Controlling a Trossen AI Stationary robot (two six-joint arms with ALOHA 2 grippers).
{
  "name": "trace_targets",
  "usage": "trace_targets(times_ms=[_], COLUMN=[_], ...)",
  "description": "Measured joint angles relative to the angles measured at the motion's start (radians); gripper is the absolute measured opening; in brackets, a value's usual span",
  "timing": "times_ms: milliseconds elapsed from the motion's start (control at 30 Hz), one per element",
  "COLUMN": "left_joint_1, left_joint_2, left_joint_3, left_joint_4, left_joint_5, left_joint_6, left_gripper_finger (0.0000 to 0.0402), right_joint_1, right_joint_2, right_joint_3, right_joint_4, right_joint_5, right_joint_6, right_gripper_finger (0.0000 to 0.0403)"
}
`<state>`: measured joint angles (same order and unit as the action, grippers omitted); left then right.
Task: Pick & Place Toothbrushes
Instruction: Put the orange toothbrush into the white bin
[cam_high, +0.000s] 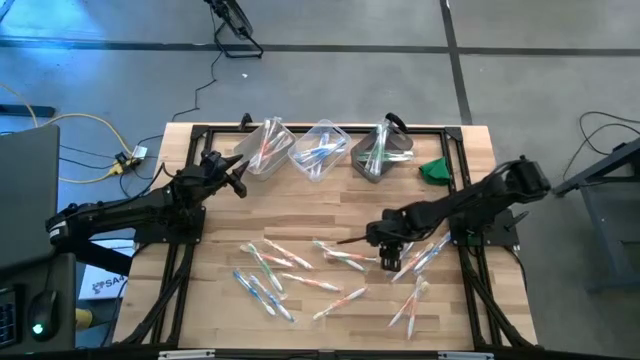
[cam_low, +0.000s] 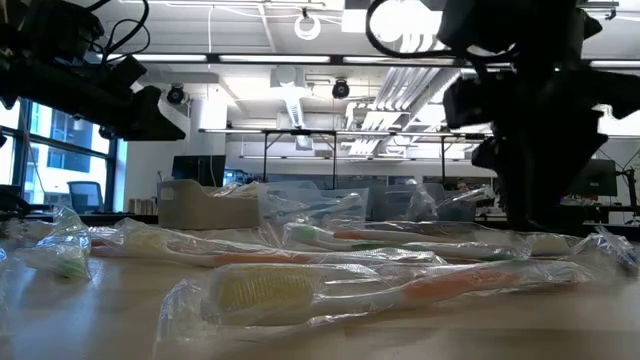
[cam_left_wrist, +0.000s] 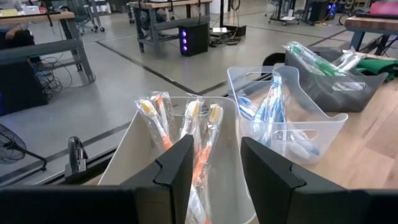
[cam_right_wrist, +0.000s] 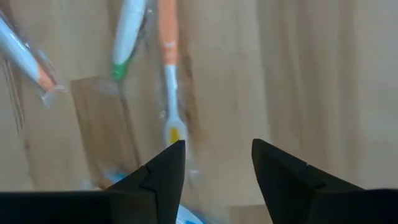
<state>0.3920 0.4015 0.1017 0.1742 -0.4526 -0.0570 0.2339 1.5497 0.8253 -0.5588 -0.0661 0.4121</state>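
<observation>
- Three bins are sitting in a row along the far edge of the table (cam_high: 200, 300): left bin (cam_high: 262, 146) is holding orange-handled brushes, middle bin (cam_high: 320, 149) blue ones, right bin (cam_high: 380, 152) green ones.
- Most of the toothbrushes (cam_high: 300, 268) are lying loose in their clear wrappers on the wood, spread across the near half between my two arms.
- My right gripper (cam_high: 388, 252) is hanging low over the loose brushes right of centre, fingers parted with nothing between them.
- Its wrist camera is showing an orange-handled toothbrush (cam_right_wrist: 169, 81) flat on the wood just ahead of the fingertips, and a green-handled toothbrush (cam_right_wrist: 127, 37) lying beside it.
- My left gripper (cam_high: 238, 172) is hovering just beside the left bin, near its rim, fingers apart and gripping nothing.
- The left wrist view is looking straight into that bin at the orange brushes standing inside.
- A small green object (cam_high: 436, 170) is lying just right of the right bin.
</observation>
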Motion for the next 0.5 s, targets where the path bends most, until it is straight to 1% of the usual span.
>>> trace_targets(times_ms=[100, 233, 500], left_joint_1=[0.000, 0.000, 0.000], left_joint_2=[0.000, 0.000, 0.000], left_joint_3=[0.000, 0.000, 0.000], left_joint_4=[-0.009, -0.030, -0.060], left_joint_5=[0.000, 0.000, 0.000], left_joint_6=[0.000, 0.000, -0.001], left_gripper_finger=[0.0132, 0.0132, 0.0132], right_joint_1=[0.012, 0.032, 0.055], right_joint_2=[0.028, 0.048, 0.039], right_joint_3=[0.000, 0.000, 0.000], right_joint_4=[0.031, 0.068, 0.071], right_joint_5=[-0.021, -0.023, -0.013], right_joint_6=[0.036, 0.072, 0.092], right_gripper_finger=[0.0175, 0.0175, 0.0174])
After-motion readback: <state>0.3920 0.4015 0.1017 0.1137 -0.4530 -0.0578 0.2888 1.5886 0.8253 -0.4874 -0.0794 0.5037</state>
